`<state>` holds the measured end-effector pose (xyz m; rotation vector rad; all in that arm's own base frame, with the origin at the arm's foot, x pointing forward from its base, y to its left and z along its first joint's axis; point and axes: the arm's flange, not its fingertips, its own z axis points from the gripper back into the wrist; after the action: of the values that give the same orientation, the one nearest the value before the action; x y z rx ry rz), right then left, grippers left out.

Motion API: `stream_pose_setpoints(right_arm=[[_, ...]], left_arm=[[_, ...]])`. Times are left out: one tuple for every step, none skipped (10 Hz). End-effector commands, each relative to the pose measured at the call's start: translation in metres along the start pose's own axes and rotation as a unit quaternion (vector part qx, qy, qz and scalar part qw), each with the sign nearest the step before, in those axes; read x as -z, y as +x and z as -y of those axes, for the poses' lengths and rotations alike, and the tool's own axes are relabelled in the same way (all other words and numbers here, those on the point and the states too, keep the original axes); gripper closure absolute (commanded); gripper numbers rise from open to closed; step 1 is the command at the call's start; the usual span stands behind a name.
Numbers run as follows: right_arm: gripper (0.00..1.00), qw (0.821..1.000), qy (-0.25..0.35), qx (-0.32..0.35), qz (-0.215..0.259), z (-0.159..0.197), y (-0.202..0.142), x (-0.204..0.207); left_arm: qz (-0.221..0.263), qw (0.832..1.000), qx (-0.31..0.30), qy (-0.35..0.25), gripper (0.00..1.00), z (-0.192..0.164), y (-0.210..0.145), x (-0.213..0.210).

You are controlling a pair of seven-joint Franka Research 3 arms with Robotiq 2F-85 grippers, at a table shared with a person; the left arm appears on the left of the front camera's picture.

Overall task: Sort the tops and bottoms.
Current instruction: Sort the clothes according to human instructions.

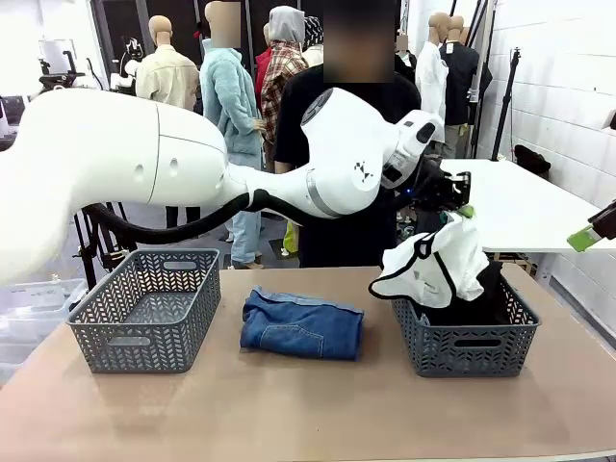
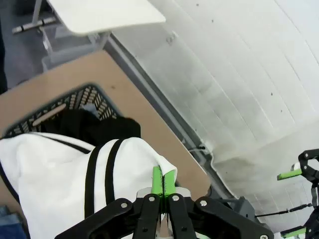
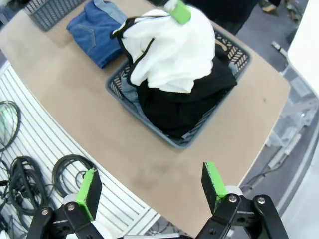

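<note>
**A:** Where's the white top?

**B:** It hangs from the left gripper, whose green pads are pinched shut on a small fold. It's just above the right-hand basket. Its lower part seems to rest on the black top that already lies in that basket, and one trimmed edge juts out past the rim on the side toward the jeans.

**A:** And the right gripper?

**B:** Jaws wide apart and holding nothing. It's raised off to the right, looking down on the basket.

**A:** So what could go wrong?

**B:** The overhang, mainly. If the top is let go from here, I reckon the cloth could slide over the rim and spill onto the bench beside the jeans. The grip is also thin — a fold that small could slip out partway.

**A:** Anything else?

**B:** The basket's lattice wall. A trimmed edge could snag in the holes, and a pull might then tug the basket or drag the black top up with it.
</note>
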<state>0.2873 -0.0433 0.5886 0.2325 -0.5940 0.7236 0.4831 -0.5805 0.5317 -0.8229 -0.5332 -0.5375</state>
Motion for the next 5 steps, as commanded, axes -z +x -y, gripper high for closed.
stream_pose_setpoints(right_arm=[[0.0, 1.0, -0.007, 0.003, -0.004, 0.002, 0.004, 0.001], [0.0, 1.0, -0.007, 0.003, -0.004, 0.002, 0.004, 0.001], [0.0, 1.0, -0.007, 0.003, -0.004, 0.002, 0.004, 0.001], [0.0, 1.0, -0.007, 0.003, -0.004, 0.002, 0.004, 0.001], [0.0, 1.0, -0.007, 0.003, -0.004, 0.002, 0.004, 0.001]], left_arm=[[0.022, 1.0, 0.007, 0.001, 1.0, 0.0, 0.01, -0.007], [0.022, 1.0, 0.007, 0.001, 1.0, 0.0, 0.01, -0.007], [-0.001, 1.0, 0.0, 0.001, 1.0, 0.0, 0.0, -0.001], [-0.006, 1.0, 0.024, 0.002, 1.0, 0.011, -0.004, 0.001], [-0.056, 0.998, 0.013, -0.014, 1.0, 0.006, -0.015, 0.037]])
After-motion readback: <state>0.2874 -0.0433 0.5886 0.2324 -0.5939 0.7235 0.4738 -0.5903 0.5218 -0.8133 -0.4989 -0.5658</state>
